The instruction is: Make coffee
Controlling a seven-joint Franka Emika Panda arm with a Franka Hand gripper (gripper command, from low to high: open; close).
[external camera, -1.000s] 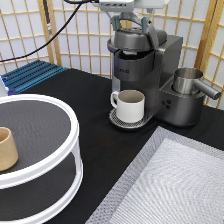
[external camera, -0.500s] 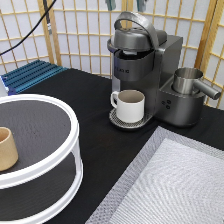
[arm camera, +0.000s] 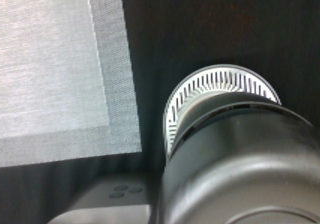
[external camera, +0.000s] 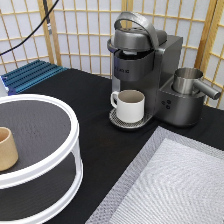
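Paper-panelled screens with wooden slats are standing behind a black surface (external camera: 100,125). Coffee machine (external camera: 145,70) is sitting at about 1 o'clock in the exterior view, lid and handle up. White handled mug (external camera: 131,105) is resting on the machine's round drip tray (external camera: 120,121), under the spout. Metal jug (external camera: 189,80) with a side handle is sitting on the machine's side toward 3 o'clock. White two-tier round stand (external camera: 45,150) is filling the 8 o'clock area, with a tan handleless cup (external camera: 7,148) standing on its upper tier. Grey woven mat (external camera: 175,185) is lying at 5 o'clock. Blue ribbed rack (external camera: 32,75) is lying at 10 o'clock.

Tool is not showing in the exterior view, so its opening cannot be told. Coffee pod is not visible in either view.

Wrist view is looking down past the machine's rounded top (arm camera: 247,165) at the drip tray (arm camera: 217,90) and the mat (arm camera: 52,75).
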